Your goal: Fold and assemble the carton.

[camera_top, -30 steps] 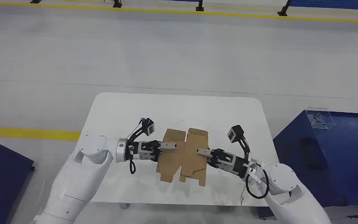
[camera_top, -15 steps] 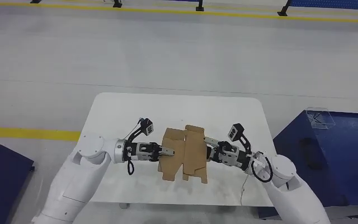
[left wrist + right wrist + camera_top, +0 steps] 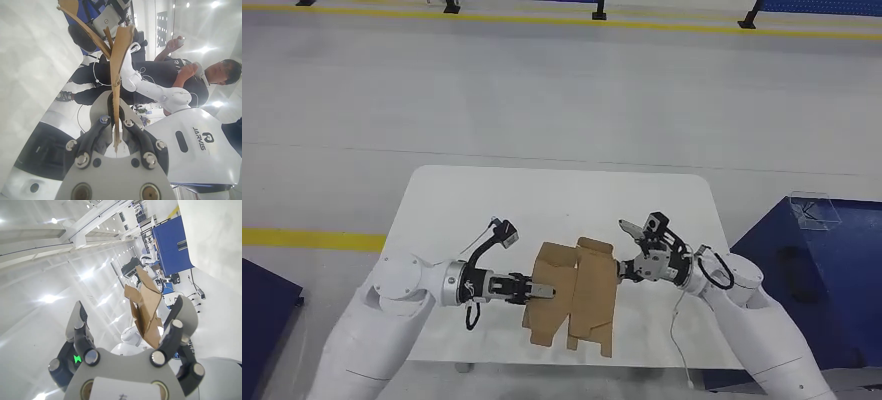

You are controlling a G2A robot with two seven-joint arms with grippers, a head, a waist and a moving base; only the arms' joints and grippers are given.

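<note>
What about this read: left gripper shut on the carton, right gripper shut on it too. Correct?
Not quite. The left gripper is shut on the carton, but the right gripper is open: the right wrist view shows its fingers spread wide, the carton's edge beside one of them.

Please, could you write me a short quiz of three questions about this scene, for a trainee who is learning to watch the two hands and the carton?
1. True or false: the left hand is shut on the carton.
2. Choose one. The right hand is: A) open, beside the carton; B) shut on the carton; C) shut and empty.
3. Short answer: how many hands grip the carton?

Key: 1 true; 2 A; 3 one, the left hand.
</note>
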